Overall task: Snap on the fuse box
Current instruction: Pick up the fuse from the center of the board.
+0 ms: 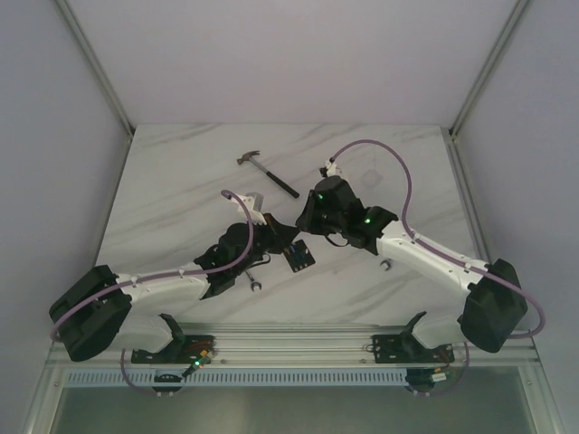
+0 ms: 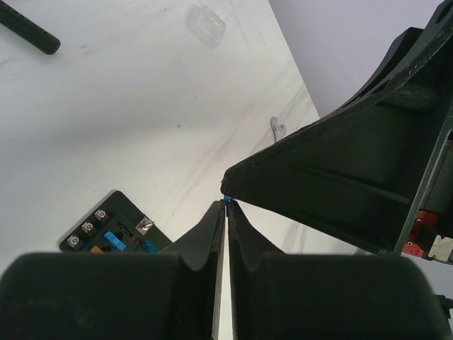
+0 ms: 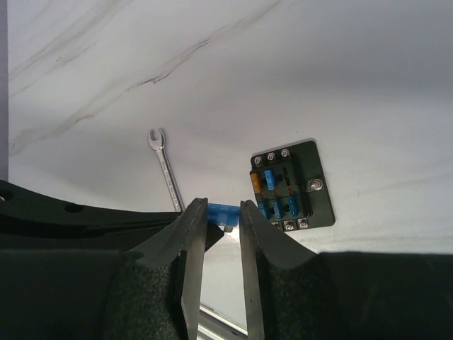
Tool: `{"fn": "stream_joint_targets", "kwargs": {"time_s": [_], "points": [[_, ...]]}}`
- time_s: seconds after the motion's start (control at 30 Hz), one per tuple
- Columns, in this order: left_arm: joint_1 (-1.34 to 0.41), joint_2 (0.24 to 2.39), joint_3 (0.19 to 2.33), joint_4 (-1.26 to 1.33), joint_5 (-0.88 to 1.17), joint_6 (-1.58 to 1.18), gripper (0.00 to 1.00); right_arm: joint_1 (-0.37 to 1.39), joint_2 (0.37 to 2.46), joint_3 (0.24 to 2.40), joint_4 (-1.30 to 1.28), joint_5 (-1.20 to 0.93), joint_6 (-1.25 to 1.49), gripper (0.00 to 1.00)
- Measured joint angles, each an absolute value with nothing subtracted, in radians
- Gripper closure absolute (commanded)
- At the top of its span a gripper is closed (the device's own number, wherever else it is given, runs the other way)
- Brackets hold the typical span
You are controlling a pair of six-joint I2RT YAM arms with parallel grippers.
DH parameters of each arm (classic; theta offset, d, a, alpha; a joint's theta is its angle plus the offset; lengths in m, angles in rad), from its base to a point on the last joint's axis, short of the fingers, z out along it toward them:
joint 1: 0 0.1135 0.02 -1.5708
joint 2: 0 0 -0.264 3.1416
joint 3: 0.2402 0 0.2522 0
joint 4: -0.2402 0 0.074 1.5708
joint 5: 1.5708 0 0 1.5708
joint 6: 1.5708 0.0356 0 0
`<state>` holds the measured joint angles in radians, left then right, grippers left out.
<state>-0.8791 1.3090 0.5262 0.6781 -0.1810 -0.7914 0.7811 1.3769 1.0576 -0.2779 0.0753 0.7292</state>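
Note:
The fuse box [image 1: 299, 258] is a small black square block lying flat on the marble table, with blue and orange fuses seated in it. It also shows in the left wrist view [image 2: 117, 230] and the right wrist view [image 3: 290, 185]. Both grippers meet just above and left of it. My left gripper [image 2: 226, 203] is shut on the thin edge of a small blue fuse [image 3: 221, 212]. My right gripper [image 3: 223, 205] has its fingertips against both ends of the same fuse. In the top view the left gripper [image 1: 286, 239] and right gripper [image 1: 303, 226] touch.
A hammer [image 1: 268, 172] lies at the back. A clear plastic cover [image 1: 369, 174] lies right of it, also in the left wrist view [image 2: 206, 23]. A wrench [image 1: 253, 282] lies left of the fuse box and shows in the right wrist view [image 3: 165, 166]. A second small wrench [image 1: 386, 265] lies under the right arm.

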Motion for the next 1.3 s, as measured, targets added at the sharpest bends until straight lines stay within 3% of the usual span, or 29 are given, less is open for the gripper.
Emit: {"fn": "stream_joint_targets", "kwargs": {"time_s": [0.37, 0.63, 1.07, 1.3], "points": [[-0.879, 1.287, 0.526, 0.670, -0.185, -0.761, 0.96, 0.785, 1.339, 1.038, -0.257, 0.073, 0.709, 0.56], [-0.870, 1.163, 0.518, 0.625, -0.176, -0.631, 0.97, 0.786, 1.171, 0.982, -0.184, 0.047, 0.548, 0.43], [-0.837, 0.950, 0.509, 0.540, 0.056, -0.412, 0.97, 0.754, 0.942, 0.920, -0.113, -0.281, 0.162, 0.44], [-0.837, 0.933, 0.561, 0.499, 0.226, -0.344, 0.97, 0.754, 0.956, 0.952, -0.141, -0.450, 0.027, 0.49]]}}
